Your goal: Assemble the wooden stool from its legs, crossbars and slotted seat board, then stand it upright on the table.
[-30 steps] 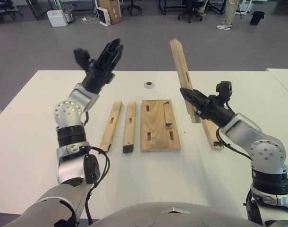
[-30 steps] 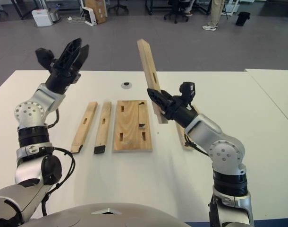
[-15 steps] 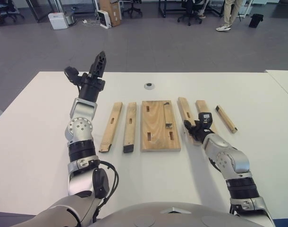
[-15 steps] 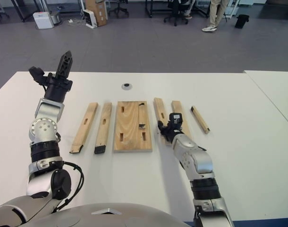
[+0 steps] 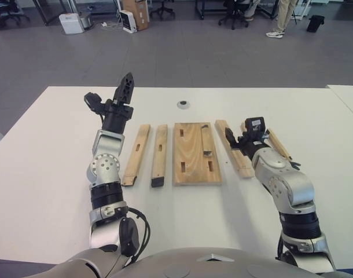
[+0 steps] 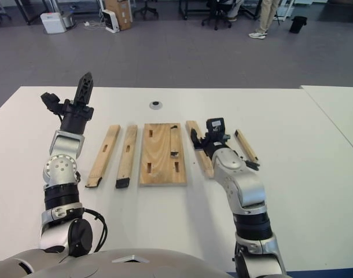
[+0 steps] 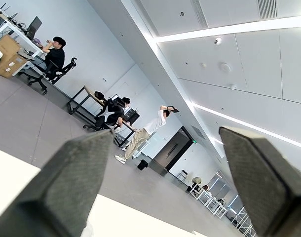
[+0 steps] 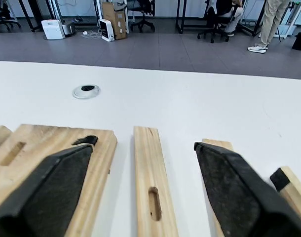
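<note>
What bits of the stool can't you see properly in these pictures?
Head view: the second right-hand leg lies hidden under the right arm.
Head view: the crossbar has its near end covered by that arm.
Right wrist view: the seat board is cut by the edge and a jaw.

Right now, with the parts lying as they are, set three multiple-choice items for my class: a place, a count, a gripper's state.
1. Where is the seat board? A) flat on the table, planks on both sides B) in the right gripper C) standing on edge
2. How many planks lie to the robot's left of it? A) none B) two C) four
3. The left gripper is: A) shut on a leg B) open, empty, raised C) pressing the board
Answers: 1A, it lies flat mid-table; 2B, two lie side by side there; 3B, its fingers stand apart, nothing between.
</note>
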Tool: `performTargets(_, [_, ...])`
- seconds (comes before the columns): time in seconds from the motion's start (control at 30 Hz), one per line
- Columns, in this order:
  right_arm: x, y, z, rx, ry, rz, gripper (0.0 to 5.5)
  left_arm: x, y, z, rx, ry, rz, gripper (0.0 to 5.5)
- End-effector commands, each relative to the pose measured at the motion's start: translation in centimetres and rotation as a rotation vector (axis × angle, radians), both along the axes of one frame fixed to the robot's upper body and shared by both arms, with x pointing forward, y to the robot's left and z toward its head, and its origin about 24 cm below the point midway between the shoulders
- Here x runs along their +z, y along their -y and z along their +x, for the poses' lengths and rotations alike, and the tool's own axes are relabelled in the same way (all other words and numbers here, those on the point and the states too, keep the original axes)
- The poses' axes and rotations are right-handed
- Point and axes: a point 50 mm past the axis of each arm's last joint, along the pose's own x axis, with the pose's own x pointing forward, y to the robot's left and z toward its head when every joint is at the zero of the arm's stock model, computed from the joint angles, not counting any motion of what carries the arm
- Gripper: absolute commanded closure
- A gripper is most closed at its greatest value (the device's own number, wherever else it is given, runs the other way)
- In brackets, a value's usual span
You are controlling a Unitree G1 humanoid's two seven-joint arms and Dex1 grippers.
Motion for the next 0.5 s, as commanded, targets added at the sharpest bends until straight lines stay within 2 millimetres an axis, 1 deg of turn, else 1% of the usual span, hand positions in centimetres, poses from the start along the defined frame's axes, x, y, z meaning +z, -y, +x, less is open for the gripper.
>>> performTargets(0.03, [-0.6, -1.5, 0.2, 0.067, -0.048, 0.021, 1.66, 0.0, 0.4, 0.0, 0.003, -0.006, 0.001, 1.57])
performTargets(0.33, [-3.9, -3.8, -1.3, 0.178, -0.190, 0.018, 1.66, -0.3, 0.9, -0.1, -0.004, -0.013, -0.001, 1.57])
performTargets(0.5, [-4.3, -4.9, -1.8, 0.230, -0.199, 0.021, 1.66, -0.5, 1.4, -0.1, -0.019, -0.016, -0.001, 1.57])
